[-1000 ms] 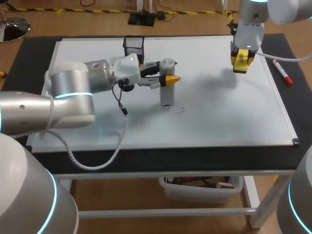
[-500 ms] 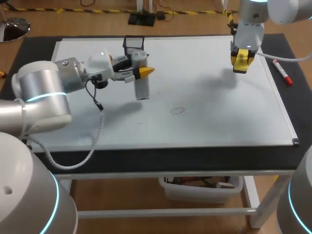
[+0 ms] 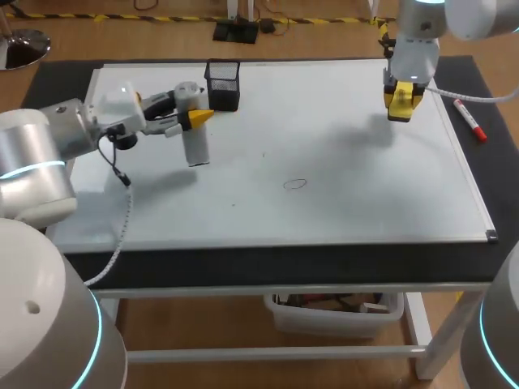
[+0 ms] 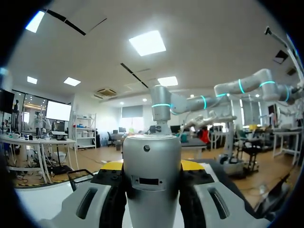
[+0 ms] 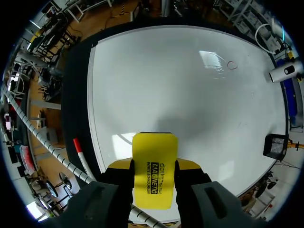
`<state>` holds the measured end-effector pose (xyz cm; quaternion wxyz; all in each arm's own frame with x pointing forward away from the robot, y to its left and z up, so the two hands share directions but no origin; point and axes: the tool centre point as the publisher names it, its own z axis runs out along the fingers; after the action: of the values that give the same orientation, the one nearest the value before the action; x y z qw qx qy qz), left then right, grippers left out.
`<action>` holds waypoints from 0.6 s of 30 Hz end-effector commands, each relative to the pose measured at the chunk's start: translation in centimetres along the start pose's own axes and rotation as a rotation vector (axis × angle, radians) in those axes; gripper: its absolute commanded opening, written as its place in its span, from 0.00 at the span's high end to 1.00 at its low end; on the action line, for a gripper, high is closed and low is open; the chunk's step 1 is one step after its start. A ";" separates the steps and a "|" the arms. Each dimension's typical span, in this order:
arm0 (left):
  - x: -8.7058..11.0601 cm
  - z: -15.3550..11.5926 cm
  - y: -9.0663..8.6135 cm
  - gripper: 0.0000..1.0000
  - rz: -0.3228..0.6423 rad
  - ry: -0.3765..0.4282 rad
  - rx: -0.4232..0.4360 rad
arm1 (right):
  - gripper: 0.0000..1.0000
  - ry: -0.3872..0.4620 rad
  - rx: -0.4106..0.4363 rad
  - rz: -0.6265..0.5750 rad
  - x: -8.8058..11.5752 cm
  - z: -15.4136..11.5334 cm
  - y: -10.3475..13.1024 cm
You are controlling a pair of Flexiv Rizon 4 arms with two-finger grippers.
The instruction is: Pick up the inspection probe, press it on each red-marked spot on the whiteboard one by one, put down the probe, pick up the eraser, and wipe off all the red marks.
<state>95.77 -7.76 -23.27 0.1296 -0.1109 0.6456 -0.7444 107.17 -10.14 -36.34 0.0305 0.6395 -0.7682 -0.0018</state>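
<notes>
1. Silver-grey and cylindrical, the probe (image 3: 195, 146) was gripped upright between the yellow tips (image 3: 203, 118) of the left tool (image 3: 193, 119). It was held over the far-left part of the whiteboard (image 3: 365, 203), just beside the black mesh holder (image 3: 222, 84).
2. In the left wrist view a flat, rounded top, a small dot and a dark slot on its side could be made out. Whether its lower end touched the board could not be told.
3. One small red loop (image 3: 295, 184) was seen near the board's middle, well apart from the probe. Other marks, if any, were too small to tell.
4. The yellow eraser (image 5: 154, 175) was clamped in the right tool (image 3: 402, 104) above the board's far-right part. A red-capped marker (image 3: 470, 120) lay on the dark tabletop (image 3: 466, 77) beside the board.
5. Pressing was judged finished or nearly so, and putting the probe down was judged the step in hand.
6. Wiping was judged not yet done, since the loop was unerased.
</notes>
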 end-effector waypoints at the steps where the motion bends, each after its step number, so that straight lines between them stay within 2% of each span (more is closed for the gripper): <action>1: 0.2 -2.1 -0.2 1.00 -0.002 -0.014 0.004 | 1.00 0.003 0.000 -0.002 0.1 -0.1 -0.1; 8: 0.0 -4.2 -0.2 1.00 -0.010 -0.020 -0.007 | 1.00 0.003 0.000 -0.002 0.1 -0.1 -0.1; 13: 0.0 -4.2 -0.2 1.00 -0.010 -0.020 -0.007 | 1.00 0.003 0.000 -0.002 0.1 -0.1 -0.1; 16: 0.0 -4.2 -0.2 1.00 -0.010 -0.020 -0.007 | 1.00 0.010 0.016 -0.037 -1.2 -0.6 1.3; 18: 0.0 -4.2 -0.2 1.00 -0.010 -0.020 -0.007 | 1.00 -0.026 0.004 -0.049 -2.2 -0.8 2.7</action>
<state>94.34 -3.84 -23.70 0.1325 -0.1226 0.6466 -0.7412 106.49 -8.39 -36.16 0.0281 0.6581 -0.7523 -0.0088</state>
